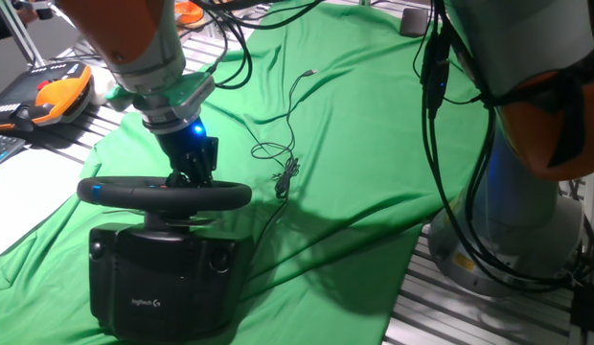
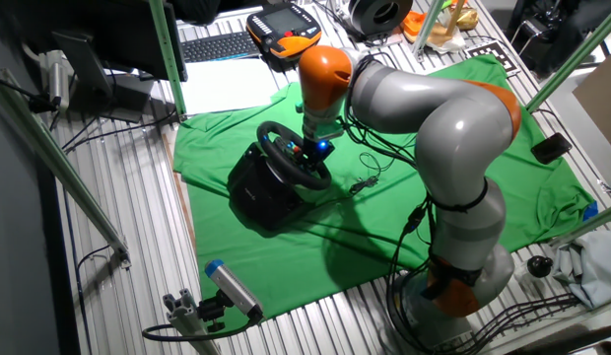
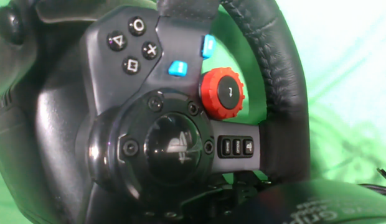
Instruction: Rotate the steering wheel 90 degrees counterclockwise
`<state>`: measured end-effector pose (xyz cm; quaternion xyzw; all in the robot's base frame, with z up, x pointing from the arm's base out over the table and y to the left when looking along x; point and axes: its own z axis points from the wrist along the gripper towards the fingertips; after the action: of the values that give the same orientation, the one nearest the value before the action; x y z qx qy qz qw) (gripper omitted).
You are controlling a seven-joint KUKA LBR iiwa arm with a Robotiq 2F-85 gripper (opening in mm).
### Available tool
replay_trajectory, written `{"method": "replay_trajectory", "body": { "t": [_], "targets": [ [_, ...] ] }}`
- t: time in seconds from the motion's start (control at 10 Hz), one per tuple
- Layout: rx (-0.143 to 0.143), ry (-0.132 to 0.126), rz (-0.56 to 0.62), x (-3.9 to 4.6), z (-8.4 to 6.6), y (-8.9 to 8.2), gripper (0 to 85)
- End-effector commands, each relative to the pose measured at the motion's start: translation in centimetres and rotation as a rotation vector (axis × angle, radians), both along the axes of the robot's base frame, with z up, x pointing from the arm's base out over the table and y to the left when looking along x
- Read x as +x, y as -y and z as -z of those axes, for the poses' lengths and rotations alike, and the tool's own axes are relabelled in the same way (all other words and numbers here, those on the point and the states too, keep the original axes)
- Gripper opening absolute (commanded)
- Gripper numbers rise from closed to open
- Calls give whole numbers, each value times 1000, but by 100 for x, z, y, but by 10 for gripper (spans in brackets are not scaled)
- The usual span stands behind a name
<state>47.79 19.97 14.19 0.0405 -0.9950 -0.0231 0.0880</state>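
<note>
The steering wheel (image 1: 163, 193) sits on its black base (image 1: 168, 278) at the near left of the green bench (image 1: 374, 163), and the tool (image 1: 190, 174) is inside its rim but whether it pinches cannot be told, so it might slip off while turning.

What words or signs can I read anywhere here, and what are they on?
"logitech G": white logo on the steering wheel base front.
Triangle, circle, cross, square: buttons on the wheel face.
PlayStation logo: centre cap.
Small button row: symbols too blurred to read.
</note>
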Motion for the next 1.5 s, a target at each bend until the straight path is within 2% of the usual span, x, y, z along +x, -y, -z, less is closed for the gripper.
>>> {"method": "replay_trajectory", "body": {
  "t": [0.0, 0.2, 0.4, 0.5, 0.7, 1.0, 1.4],
  "targets": [
    [5, -1, -1, 17, -10, 2, 0],
    [7, 0, -4, 35, -10, 8, 0],
    [-22, 12, -32, 21, 30, 74, 0],
    [-8, 8, -40, 13, 70, 142, 0],
    [-7, 8, -39, 13, 80, 155, 0],
    [4, 20, -29, 67, 139, 93, 0],
    [10, 12, -29, 180, 109, 53, 0]
  ]
}}
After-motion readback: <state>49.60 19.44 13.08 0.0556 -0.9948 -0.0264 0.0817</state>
